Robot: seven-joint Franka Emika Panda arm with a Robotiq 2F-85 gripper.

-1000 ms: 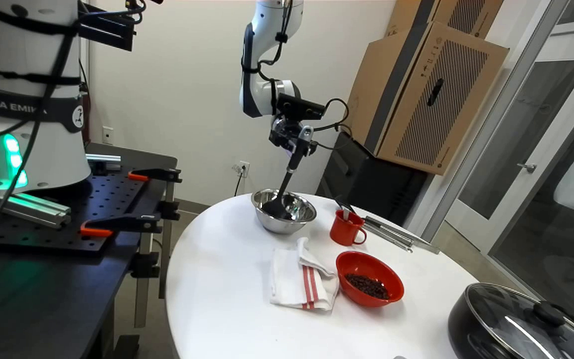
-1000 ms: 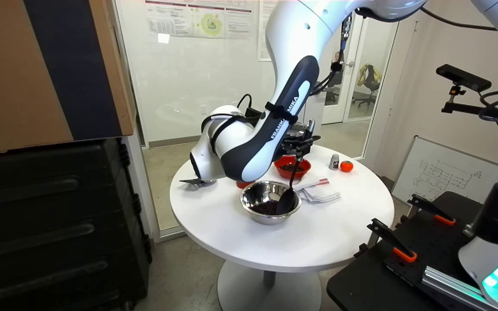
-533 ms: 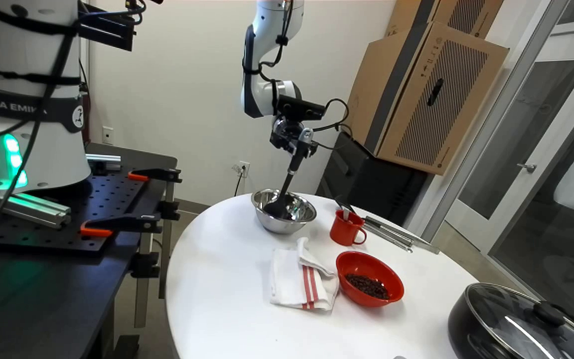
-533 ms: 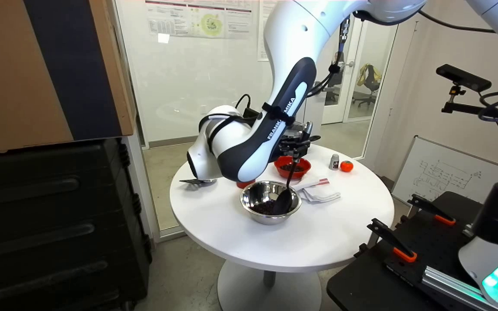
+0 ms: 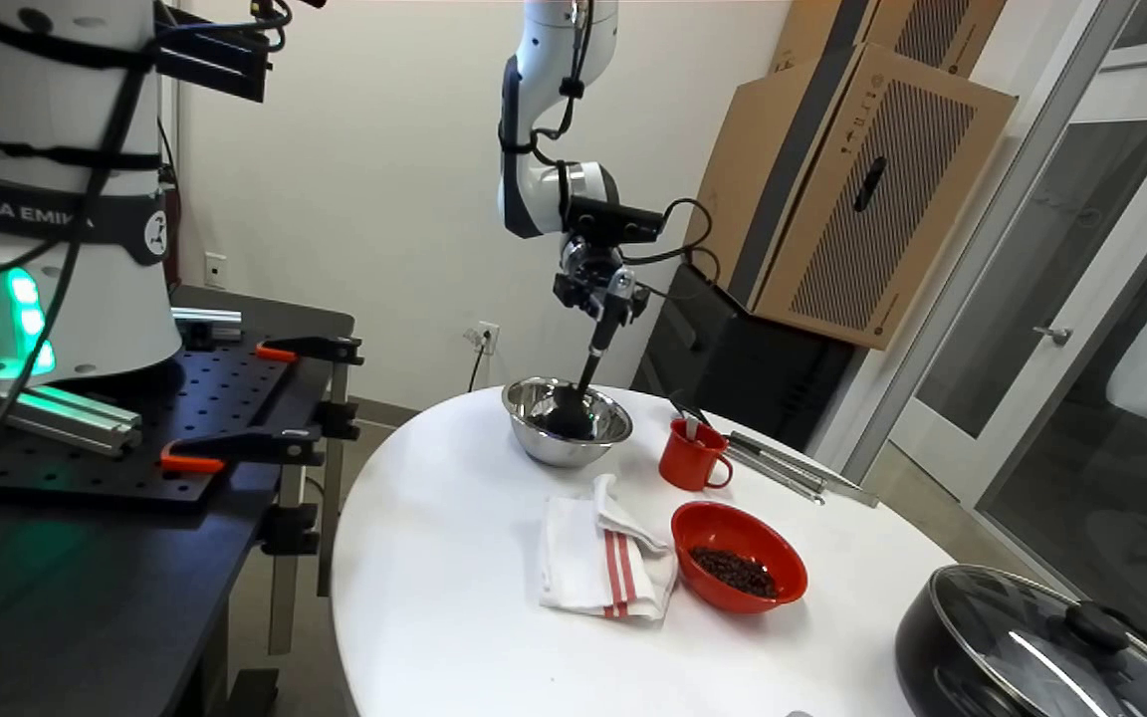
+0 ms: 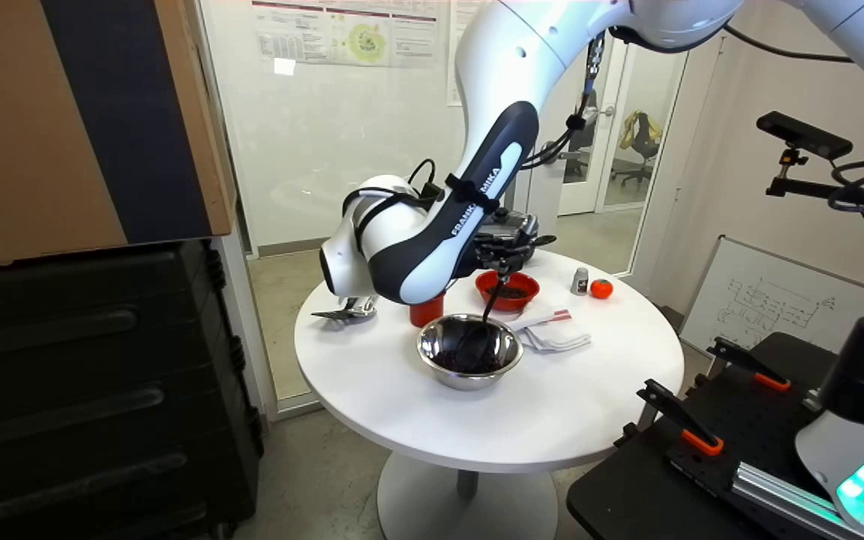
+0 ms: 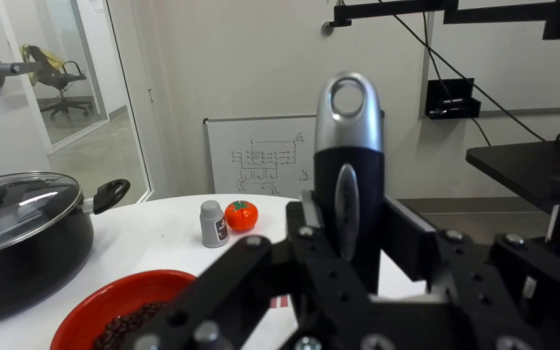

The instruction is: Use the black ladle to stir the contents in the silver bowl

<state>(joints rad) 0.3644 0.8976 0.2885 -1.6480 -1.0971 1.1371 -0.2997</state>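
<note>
Black ladle [image 5: 587, 376]: scoop end down in the silver bowl [image 6: 465, 380], handle held above by the gripper [image 7: 350, 223]. Long axis steep, but off vertical. In both exterior views the handle end sits at upper right and the shaft slopes down and leftward in the frame to the scoop [image 5: 570, 413], which lies inside the rim. From the wrist view the grip stands almost plumb, its silver end cap [image 7: 349, 132], pierced by a round hole, uppermost and clear above the jaws.

Jaws: brought in on the ladle's black grip, one on either flank.

Dark contents [image 6: 447, 361] lie about the scoop in an exterior view; dark on dark, the boundary is hard to make out. Contact of scoop with bowl floor: cannot tell.

Same white round table [image 5: 454, 578]: red mug [image 5: 690, 458] near the silver bowl; folded red-striped cloth [image 5: 578, 553] just beside a red bowl [image 5: 739, 521] with dark beans [image 5: 733, 573] in it; dark pan with glass lid [image 5: 942, 647], well apart from the silver bowl; grey shaker [image 7: 210, 226], upright, just beside a tomato [image 7: 241, 215].
</note>
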